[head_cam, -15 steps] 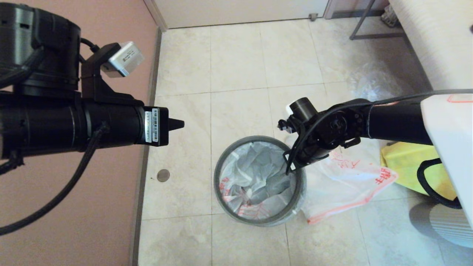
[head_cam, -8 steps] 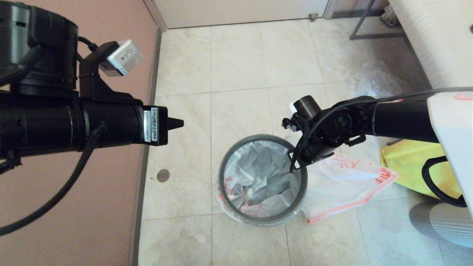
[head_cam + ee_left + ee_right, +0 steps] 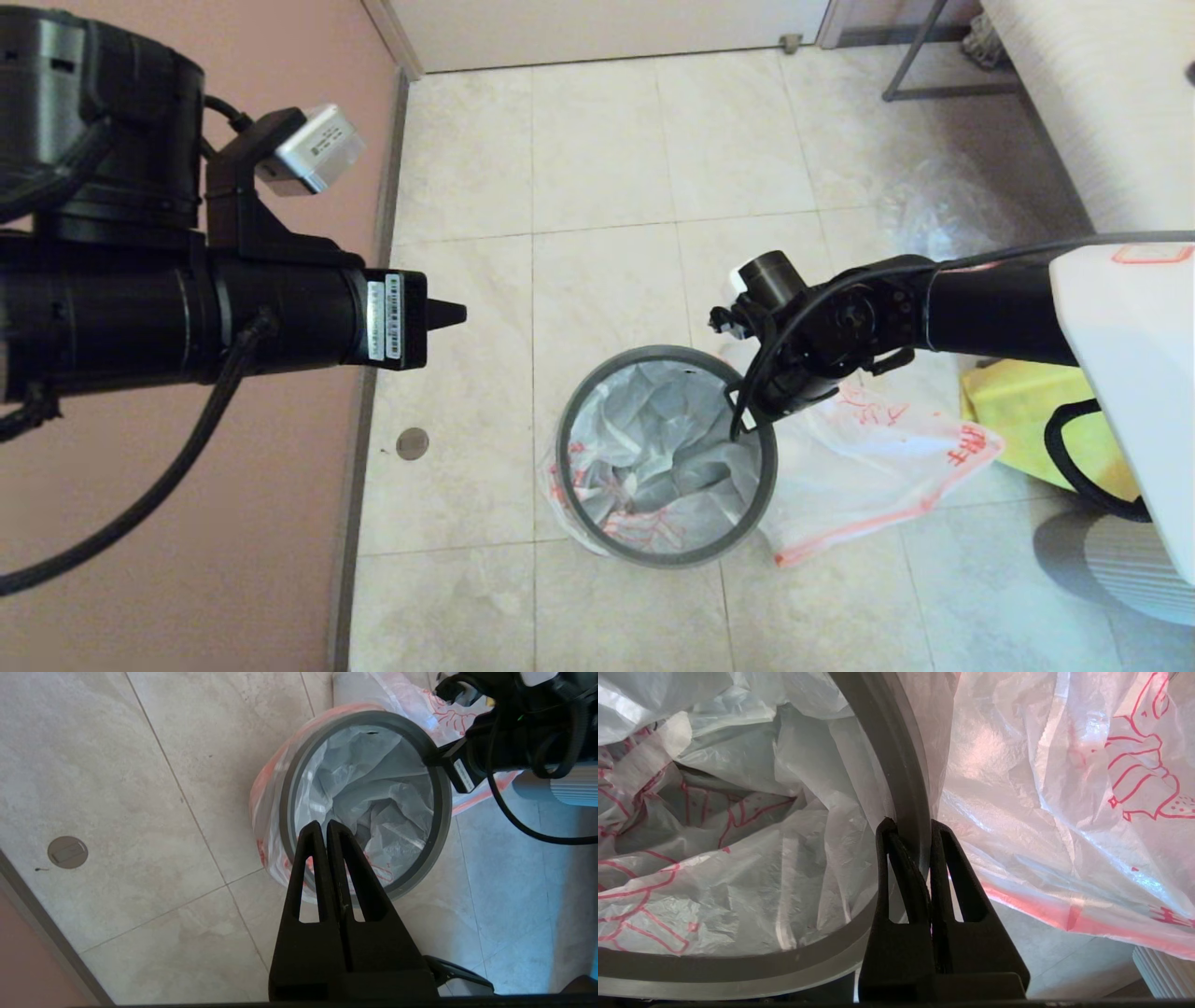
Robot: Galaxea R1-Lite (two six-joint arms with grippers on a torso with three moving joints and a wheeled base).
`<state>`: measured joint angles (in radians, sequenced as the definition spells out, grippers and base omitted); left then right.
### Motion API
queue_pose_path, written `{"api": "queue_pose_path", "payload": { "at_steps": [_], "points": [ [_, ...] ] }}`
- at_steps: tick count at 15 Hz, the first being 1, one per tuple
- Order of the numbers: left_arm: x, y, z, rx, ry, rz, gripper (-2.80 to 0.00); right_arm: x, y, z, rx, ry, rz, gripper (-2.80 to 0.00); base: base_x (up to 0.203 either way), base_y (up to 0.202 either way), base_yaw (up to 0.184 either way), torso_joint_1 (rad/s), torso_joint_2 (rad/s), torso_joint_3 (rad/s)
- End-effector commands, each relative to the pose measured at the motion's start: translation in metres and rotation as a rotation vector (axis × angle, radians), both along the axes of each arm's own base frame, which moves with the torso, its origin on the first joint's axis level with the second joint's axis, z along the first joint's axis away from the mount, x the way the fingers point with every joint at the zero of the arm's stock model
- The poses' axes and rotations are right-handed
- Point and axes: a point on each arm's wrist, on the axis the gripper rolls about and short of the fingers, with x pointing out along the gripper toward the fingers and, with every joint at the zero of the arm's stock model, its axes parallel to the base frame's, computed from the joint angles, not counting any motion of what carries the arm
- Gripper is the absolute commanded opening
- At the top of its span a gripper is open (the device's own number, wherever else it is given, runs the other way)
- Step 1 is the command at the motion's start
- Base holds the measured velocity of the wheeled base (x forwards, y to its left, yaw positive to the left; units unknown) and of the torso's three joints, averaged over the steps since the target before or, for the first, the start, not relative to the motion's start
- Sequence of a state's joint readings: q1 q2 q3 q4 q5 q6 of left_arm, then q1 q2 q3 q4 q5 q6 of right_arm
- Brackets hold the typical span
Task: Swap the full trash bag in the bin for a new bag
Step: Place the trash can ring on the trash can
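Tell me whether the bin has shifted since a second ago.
Yes. The bin, gripped at its rim by the right gripper, has slid right, away from the floor drain.

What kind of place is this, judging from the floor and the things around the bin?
Probably a room in a home, perhaps near a doorway: a beige tiled floor meets a pink wall. A small bin lined with a thin plastic bag stands on the floor, and a yellow bag lies nearby.

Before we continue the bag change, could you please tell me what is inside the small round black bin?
A crumpled translucent plastic bag with red print lines the small round black bin, held under its dark-grey hoop. The bag covers the bottom, so anything beneath cannot be seen.
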<state>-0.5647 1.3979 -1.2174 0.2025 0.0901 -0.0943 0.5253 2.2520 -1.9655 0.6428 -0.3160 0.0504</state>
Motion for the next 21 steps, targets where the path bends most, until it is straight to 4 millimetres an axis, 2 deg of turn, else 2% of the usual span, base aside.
{"api": "queue_pose_path", "payload": {
  "at_steps": [1,3,9,10,11,15,17,18,20,21],
  "points": [
    [0.0,0.0,0.0,0.001,0.002,0.001,-2.8,-0.004,0.0,0.007,0.004,-0.009,0.004,-2.8,0.0,0.0,0.0,0.0,0.0,0.0],
    [-0.001,0.001,0.001,-0.002,-0.001,0.001,-2.8,-0.007,-0.002,0.012,0.008,-0.017,0.003,-2.8,0.0,0.0,0.0,0.0,0.0,0.0],
    [0.001,0.0,-0.001,0.001,0.003,0.002,-2.8,0.005,0.005,-0.018,-0.024,0.037,0.004,-2.8,0.0,0.0,0.0,0.0,0.0,0.0],
    [0.001,0.0,0.0,0.001,0.002,0.002,-2.8,0.006,0.005,-0.02,-0.023,0.035,0.002,-2.16,0.0,0.0,0.0,0.0,0.0,0.0],
    [0.001,0.0,-0.001,0.001,0.003,0.002,-2.8,0.007,0.005,-0.019,-0.018,0.028,0.001,0.0,0.0,0.0,0.0,0.0,0.0,0.0],
    [0.0,0.0,0.0,0.001,0.002,0.001,-2.8,-0.002,0.002,0.0,0.007,0.001,-0.002,0.0,0.0,0.0,0.0,0.0,0.0,0.0],
    [0.0,0.001,0.0,-0.003,0.003,-0.002,-2.8,-0.018,-0.005,0.025,0.045,-0.024,-0.003,0.0,0.0,0.0,0.0,0.0,0.0,0.0],
    [0.0,0.0,-0.001,-0.004,0.009,-0.012,-2.8,-0.029,-0.009,0.038,0.094,-0.02,-0.006,0.0,0.0,0.0,0.0,0.0,0.0,0.0],
    [0.004,-0.002,-0.004,-0.017,0.036,-0.063,-2.8,-0.041,-0.017,0.049,0.272,0.092,0.047,0.0,0.0,0.0,0.0,0.0,0.0,0.0],
    [0.007,-0.002,-0.007,-0.027,0.057,-0.095,-2.8,-0.043,-0.024,0.052,0.383,0.166,0.095,-2.8,0.0,0.0,0.0,0.0,0.0,0.0]
  ]
}}
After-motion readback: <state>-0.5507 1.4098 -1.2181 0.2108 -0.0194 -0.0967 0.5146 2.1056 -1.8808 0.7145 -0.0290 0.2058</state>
